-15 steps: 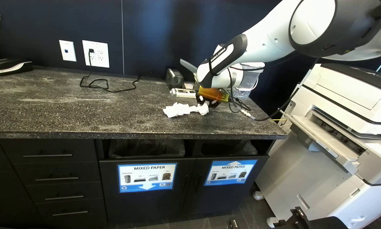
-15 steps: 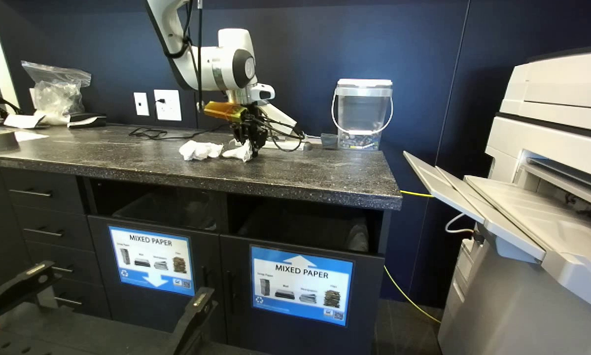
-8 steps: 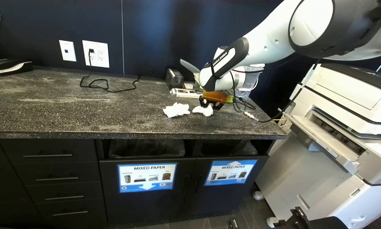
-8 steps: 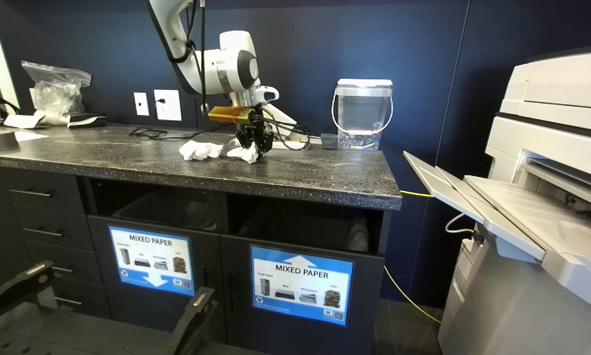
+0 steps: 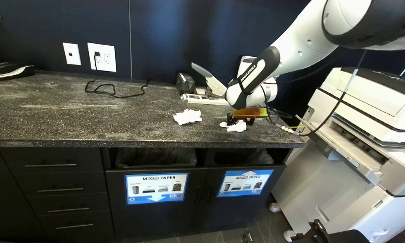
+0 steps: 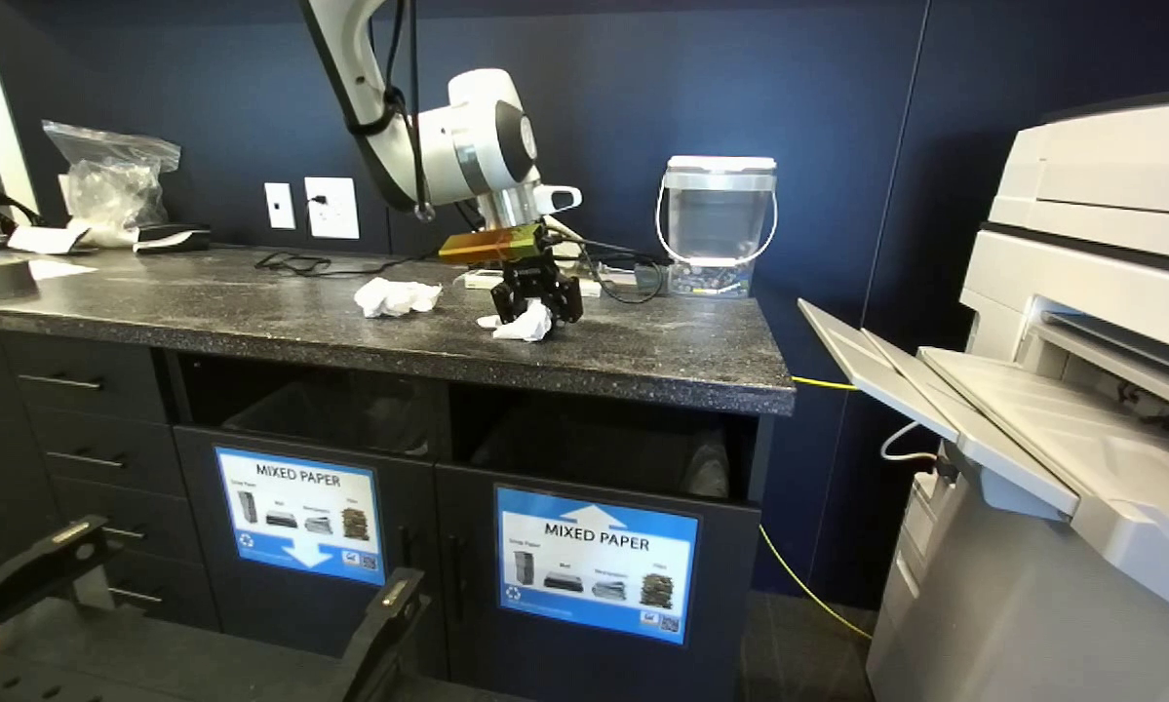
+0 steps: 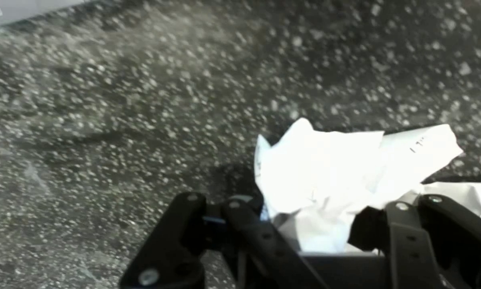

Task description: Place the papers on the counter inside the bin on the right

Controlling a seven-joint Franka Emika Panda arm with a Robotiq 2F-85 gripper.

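Observation:
My gripper (image 5: 242, 120) is low over the right part of the counter, in both exterior views. Its fingers (image 7: 306, 218) are partly closed and touch a crumpled white paper (image 7: 324, 168) from both sides. This paper (image 5: 238, 127) sits at counter height near the front; I cannot tell whether it still touches the surface. One end of it shows beyond a finger. A second crumpled paper (image 5: 187, 116) lies on the counter (image 5: 104, 125) to the left, apart from the gripper; it also shows in an exterior view (image 6: 397, 297). The right bin (image 5: 263, 157) is below the counter, its opening (image 6: 709, 470) dark.
The left bin (image 5: 188, 158) opens beside the right one. A large stapler (image 5: 210, 81) and a black device (image 5: 185, 83) stand behind the papers. A clear bucket (image 6: 719, 219) stands at the back. A printer (image 5: 374, 101) stands beyond the counter's right end.
My gripper has moved right and toward the counter's front edge, turning a little, and the crumpled paper has moved along with it. The left paper has stayed in place.

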